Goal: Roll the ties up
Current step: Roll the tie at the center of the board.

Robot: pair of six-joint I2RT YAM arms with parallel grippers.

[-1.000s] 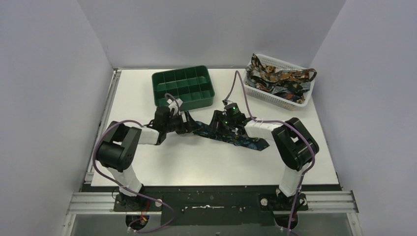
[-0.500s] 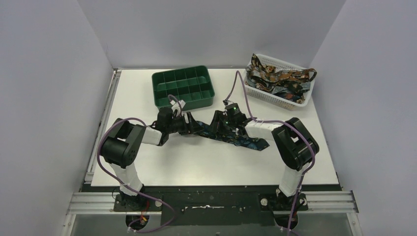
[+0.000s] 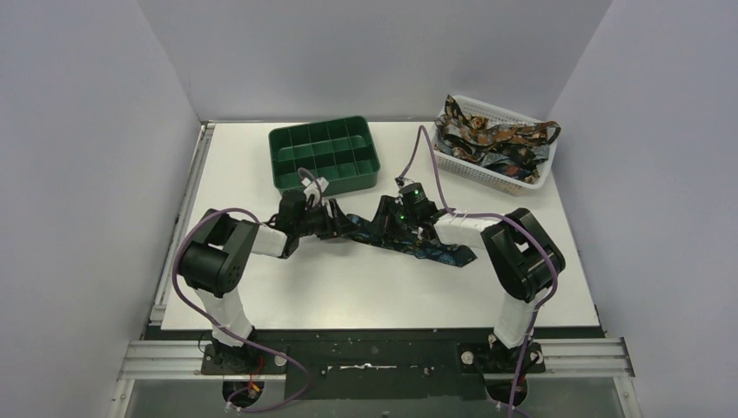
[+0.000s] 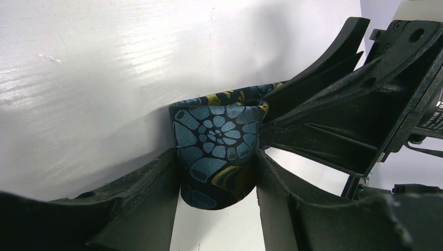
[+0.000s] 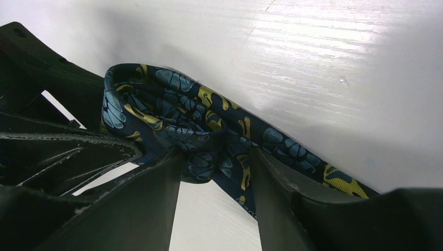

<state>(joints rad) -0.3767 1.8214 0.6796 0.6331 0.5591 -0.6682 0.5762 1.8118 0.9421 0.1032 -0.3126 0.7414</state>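
Note:
One tie [image 3: 416, 246], dark navy with blue and yellow patterns, lies on the white table between my two grippers, its wide end trailing to the right. My left gripper [image 3: 342, 225] is shut on the tie's looped, folded end [image 4: 217, 138], both fingers pressing its sides. My right gripper [image 3: 388, 223] is part open around a bunched part of the same tie [image 5: 201, 125] just beside the loop. The two grippers nearly touch: the right gripper's fingers [image 4: 324, 117] fill the left wrist view, and the left gripper's fingers [image 5: 49, 123] show in the right wrist view.
A green compartment tray [image 3: 318, 127] stands behind the left gripper. A white mesh basket [image 3: 487, 179] at the back right holds several more ties [image 3: 487, 138]. White walls enclose the table on three sides.
My left gripper has narrowed onto the tie's folded end, and the left arm has shifted slightly right. The right gripper has hardly moved.

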